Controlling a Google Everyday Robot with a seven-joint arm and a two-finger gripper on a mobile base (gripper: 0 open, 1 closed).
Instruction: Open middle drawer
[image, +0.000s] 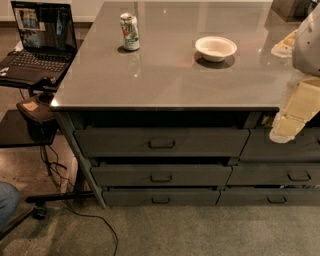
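The middle drawer (161, 175) is the dark-grey front in the left column of the cabinet, between a taller drawer (161, 142) above and a thin drawer (161, 198) below. Its small black loop handle (161, 178) sits at the centre. The front stands in line with its neighbours and no tray shows. My gripper (281, 133), at the end of the white arm (304, 102), hangs at the right edge of the view. It is higher than the countertop, above the upper right drawer, far right of and above the middle drawer's handle, touching nothing that I can see.
The grey countertop (170, 75) holds a drink can (130, 32) and a white bowl (215, 48). A laptop (37, 42) stands on a side stand at the left. Cables (75, 210) trail on the carpet. A second column of drawers (290, 172) is at the right.
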